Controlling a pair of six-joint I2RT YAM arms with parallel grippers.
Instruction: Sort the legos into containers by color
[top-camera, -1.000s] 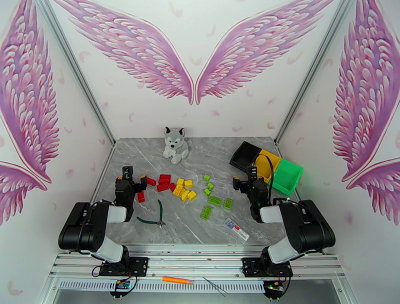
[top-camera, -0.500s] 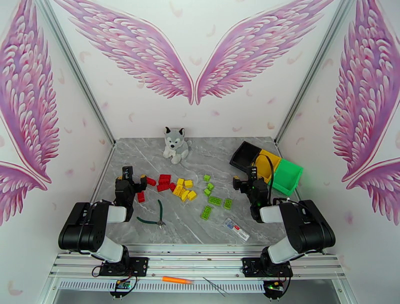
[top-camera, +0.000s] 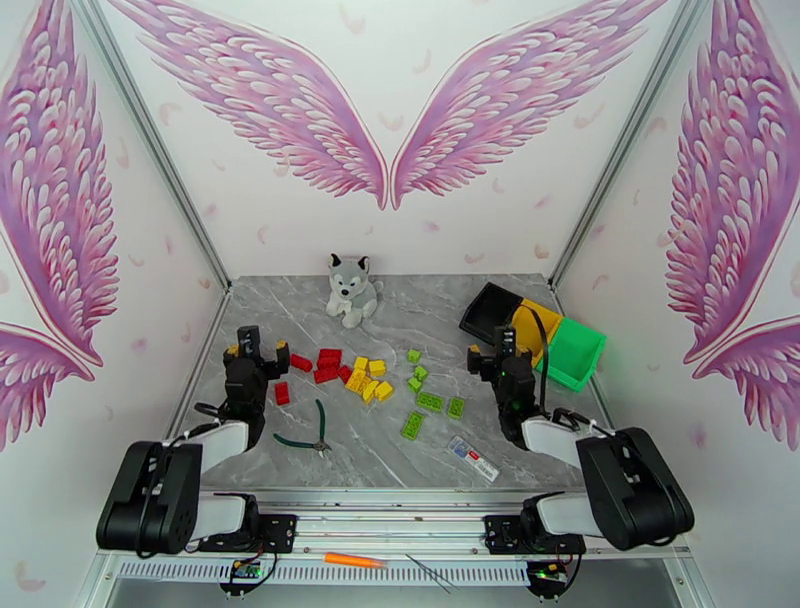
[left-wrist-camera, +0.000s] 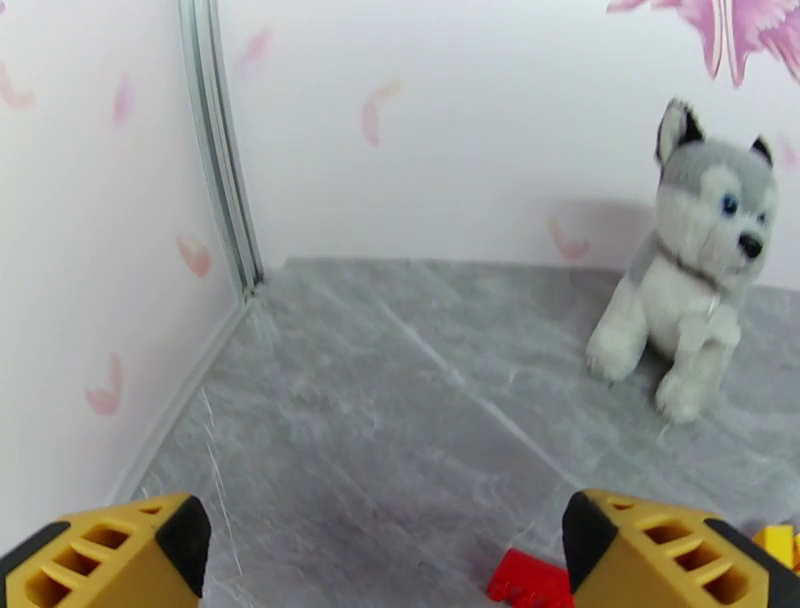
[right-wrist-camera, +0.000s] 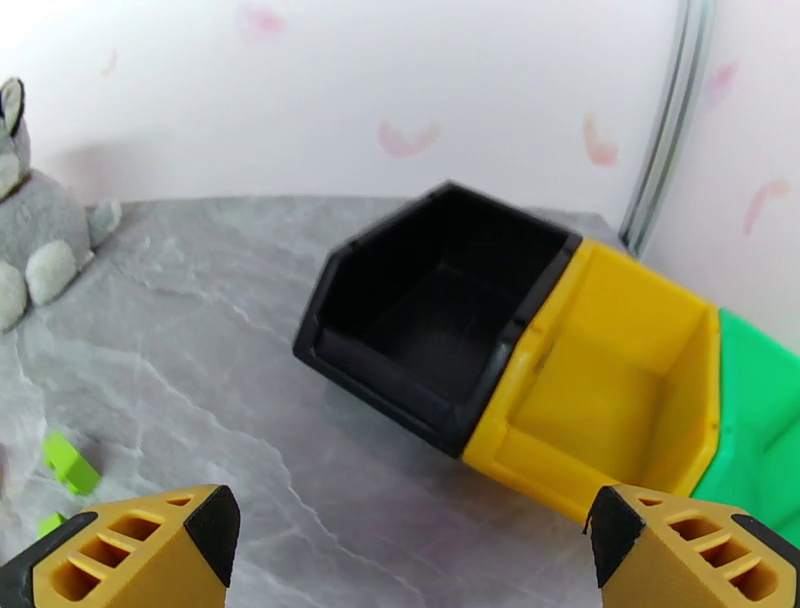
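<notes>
The legos lie loose mid-table: a red cluster (top-camera: 322, 365), a yellow cluster (top-camera: 367, 380) and scattered light green bricks (top-camera: 430, 398). My left gripper (top-camera: 257, 349) is open just left of the red ones; in its wrist view the left gripper (left-wrist-camera: 390, 575) has a red brick (left-wrist-camera: 528, 580) beside the right finger. My right gripper (top-camera: 498, 350) is open between the green bricks and the containers. Ahead of the right gripper (right-wrist-camera: 410, 565) stand a black bin (right-wrist-camera: 385, 372), a yellow bin (right-wrist-camera: 640, 310) and a green bin (right-wrist-camera: 765, 400), side by side and showing nothing inside. A green brick (right-wrist-camera: 70, 465) lies left of the right gripper.
A husky plush (top-camera: 350, 290) sits at the back centre. Green-handled pliers (top-camera: 305, 432) lie near the left arm. A small flat packet (top-camera: 472, 458) lies near the front right. Walls close in the table at left, right and back.
Both arms have shifted: their shoulder links dropped toward the near edge and the grippers moved slightly farther out and up. Both grippers stayed open. The bricks have not moved.
</notes>
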